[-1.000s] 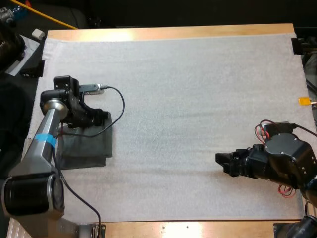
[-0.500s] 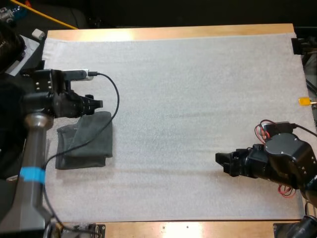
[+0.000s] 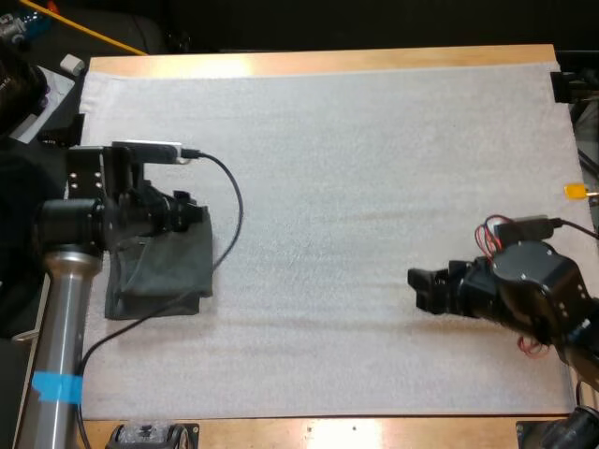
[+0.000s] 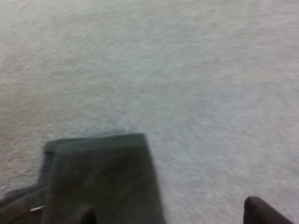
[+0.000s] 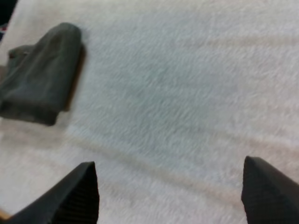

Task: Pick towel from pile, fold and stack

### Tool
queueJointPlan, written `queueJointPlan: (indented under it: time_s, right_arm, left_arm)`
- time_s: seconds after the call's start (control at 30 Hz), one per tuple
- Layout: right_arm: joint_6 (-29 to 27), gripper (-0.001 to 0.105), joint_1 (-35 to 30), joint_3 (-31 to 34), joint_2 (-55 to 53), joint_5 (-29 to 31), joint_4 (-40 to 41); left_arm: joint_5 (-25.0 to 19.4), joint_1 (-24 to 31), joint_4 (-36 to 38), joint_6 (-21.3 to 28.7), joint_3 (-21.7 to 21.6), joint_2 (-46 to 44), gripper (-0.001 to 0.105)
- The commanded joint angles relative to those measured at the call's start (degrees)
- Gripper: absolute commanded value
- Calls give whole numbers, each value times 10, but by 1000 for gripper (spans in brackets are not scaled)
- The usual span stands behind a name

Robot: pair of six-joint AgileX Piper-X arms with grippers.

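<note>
A dark grey-green folded towel (image 3: pixel 161 273) lies flat at the left side of the white mat (image 3: pixel 337 168). My left gripper (image 3: pixel 193 213) hovers over the towel's far right corner. In the left wrist view its fingers (image 4: pixel 260 213) stand wide apart, open, above the folded towel (image 4: pixel 100 179) and holding nothing. My right gripper (image 3: pixel 419 288) rests low over bare mat at the right, pointing left. Its fingers (image 5: pixel 77 193) are open and empty, and the towel (image 5: pixel 43 88) lies far ahead of them.
The mat's left edge and the table edge (image 3: pixel 65 215) run close beside the towel. Dark clutter (image 3: pixel 28 94) sits beyond the table's far left corner. Wide bare mat lies between the two grippers.
My left arm drew back and rose off the towel, then swung its gripper back over the towel's far corner. The right arm shifted slightly. The towel stayed put.
</note>
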Motion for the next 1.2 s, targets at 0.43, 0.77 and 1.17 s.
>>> queueJointPlan:
  time_s: [0.43,0.77,1.17]
  right_arm:
    - [-120,63,-274,0,57,-28,-21]
    - [-208,63,-432,1,25,-33,10]
    - [-276,63,-459,0,-90,-28,73]
  left_arm:
    - [-20,-43,61,12,-4,-68,62]
    - [-29,-51,79,28,-3,-84,61]
    - [-75,-46,111,57,-4,-188,61]
